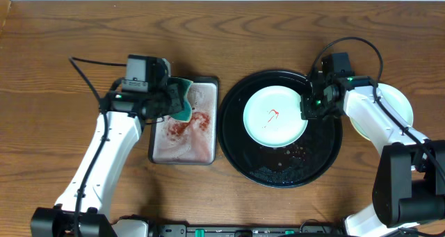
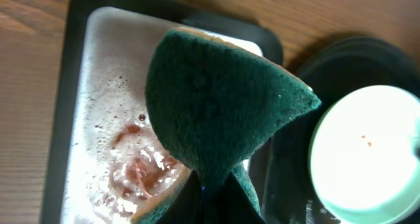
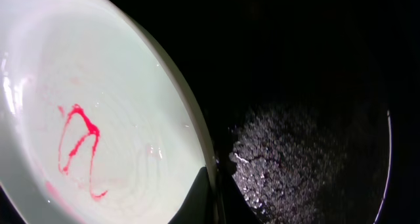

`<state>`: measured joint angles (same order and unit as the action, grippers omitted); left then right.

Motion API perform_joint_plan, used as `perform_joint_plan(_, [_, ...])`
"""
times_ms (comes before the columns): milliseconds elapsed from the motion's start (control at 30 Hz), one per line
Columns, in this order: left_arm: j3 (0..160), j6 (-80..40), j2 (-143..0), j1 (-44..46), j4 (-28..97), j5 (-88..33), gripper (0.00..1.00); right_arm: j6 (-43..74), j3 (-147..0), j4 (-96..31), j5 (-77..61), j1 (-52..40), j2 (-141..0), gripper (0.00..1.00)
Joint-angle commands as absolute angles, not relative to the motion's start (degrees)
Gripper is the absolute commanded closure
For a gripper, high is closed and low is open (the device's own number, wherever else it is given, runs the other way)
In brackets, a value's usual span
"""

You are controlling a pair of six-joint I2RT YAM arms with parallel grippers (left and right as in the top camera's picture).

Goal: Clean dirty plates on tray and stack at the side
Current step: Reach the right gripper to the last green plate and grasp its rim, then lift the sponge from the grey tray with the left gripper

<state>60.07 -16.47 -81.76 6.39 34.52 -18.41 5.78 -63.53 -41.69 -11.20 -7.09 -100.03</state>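
A pale mint-white plate [image 1: 274, 115] with a red sauce squiggle lies on the round black tray [image 1: 236, 148]. My right gripper [image 1: 308, 106] is shut on its right rim. In the right wrist view the plate [image 3: 98, 86] is pinched at the edge by the fingers [image 3: 213, 198], and wet droplets speckle the tray [image 3: 315, 86]. My left gripper [image 1: 174, 101] is shut on a green sponge [image 1: 185, 103] and holds it over the rectangular tray [image 1: 208, 160]. The sponge [image 2: 216, 106] covers the middle of the left wrist view. Other plates [image 1: 400, 101] lie at the right, under my right arm, with a yellowish edge.
The rectangular tray [image 2: 92, 119] holds foamy water tinted pink-red. Red specks lie on the black tray's lower part [image 1: 295, 151]. The plate [image 2: 367, 152] and black tray [image 2: 341, 60] show at the right of the left wrist view. The table is brown wood.
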Motion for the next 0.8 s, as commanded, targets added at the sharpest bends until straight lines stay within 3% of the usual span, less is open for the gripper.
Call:
perform_joint_plan(0, [59.6,-12.5,-81.1,2.9,33.0,-32.1,0.93,4.8,-62.2,-41.4,-10.8,-8.4,-100.4,0.99])
perform_joint_plan(300, [59.5,-9.0,-81.2,-6.4,30.6,-52.2,0.93,4.9,-59.9,-39.8,-10.8,-8.4,-100.4,0.99])
perform_joint_plan(767, [59.5,-8.6,-81.2,-9.0,30.7,-54.0,0.93,4.9,-59.8,-39.4,-11.0,-8.4,-100.4,0.99])
